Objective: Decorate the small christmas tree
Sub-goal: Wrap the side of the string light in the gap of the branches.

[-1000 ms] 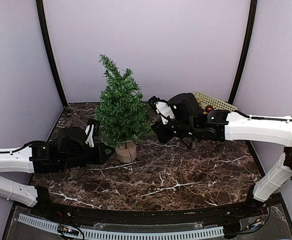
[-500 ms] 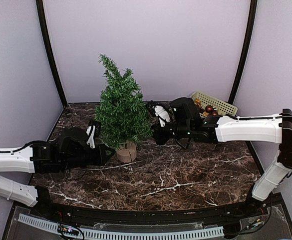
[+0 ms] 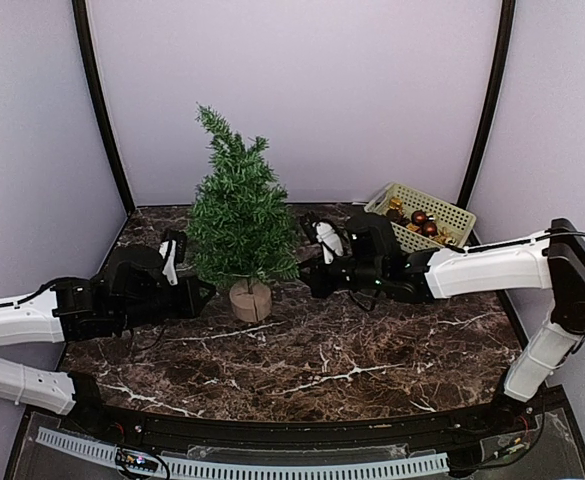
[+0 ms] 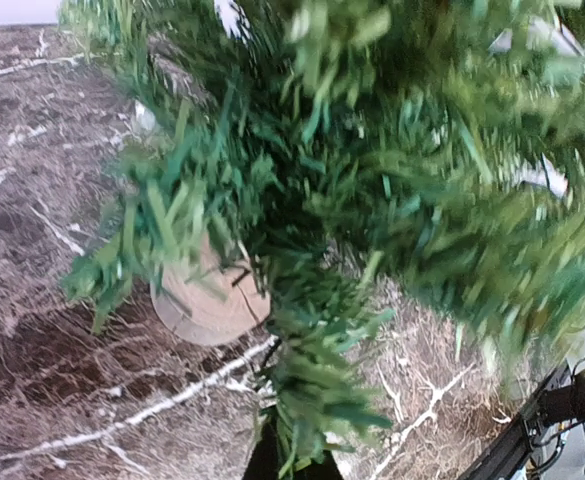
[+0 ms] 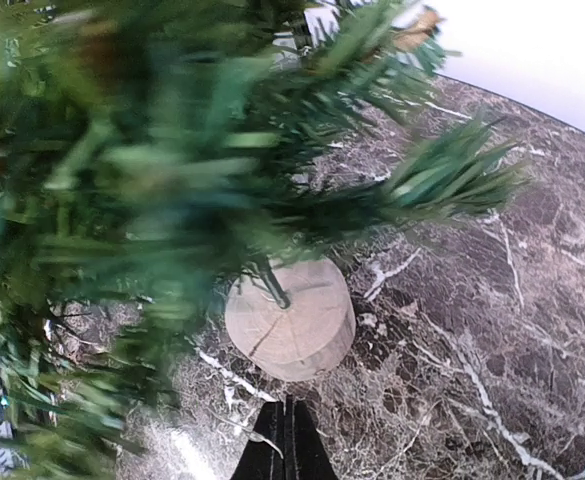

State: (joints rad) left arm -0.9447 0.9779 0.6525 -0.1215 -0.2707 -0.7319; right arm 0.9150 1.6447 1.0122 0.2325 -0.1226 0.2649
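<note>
Top external only: whole tree (image 3: pixel 237 215), basket (image 3: pixel 444 207)

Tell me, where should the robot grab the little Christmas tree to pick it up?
Probably the round wooden stump base of the small christmas tree, coming in low from the side. The tree stands upright, and the stump is solid and bare, while the bristly branches above look soft and cover the thin trunk from overhead.
</note>
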